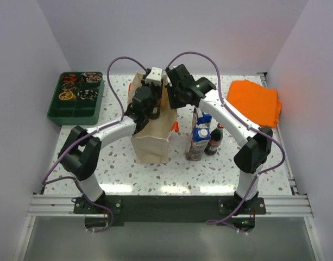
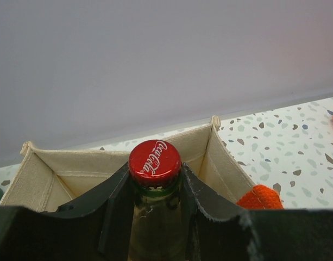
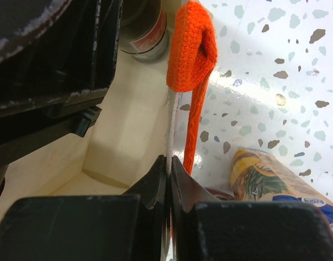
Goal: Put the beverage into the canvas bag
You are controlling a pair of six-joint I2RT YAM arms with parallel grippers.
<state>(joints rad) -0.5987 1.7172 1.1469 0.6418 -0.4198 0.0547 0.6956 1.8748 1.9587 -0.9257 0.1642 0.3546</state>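
My left arm [image 1: 109, 130] and right arm [image 1: 231, 117] reaching inward, left tool [image 2: 155, 179] gripping part-closed, right tool [image 3: 169, 163] pinched fully shut.

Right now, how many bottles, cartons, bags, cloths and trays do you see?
Bottles: 2 (capped bottle, dark bottle)
Cartons: 2 (front carton, rear carton)
Canvas bag: 1
Orange cloth: 1
Green tray: 1
Total: 7

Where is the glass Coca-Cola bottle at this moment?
In the left wrist view, the Coca-Cola bottle is clamped in the left gripper inside the open top of the canvas bag, whose right rim the right gripper pinches.
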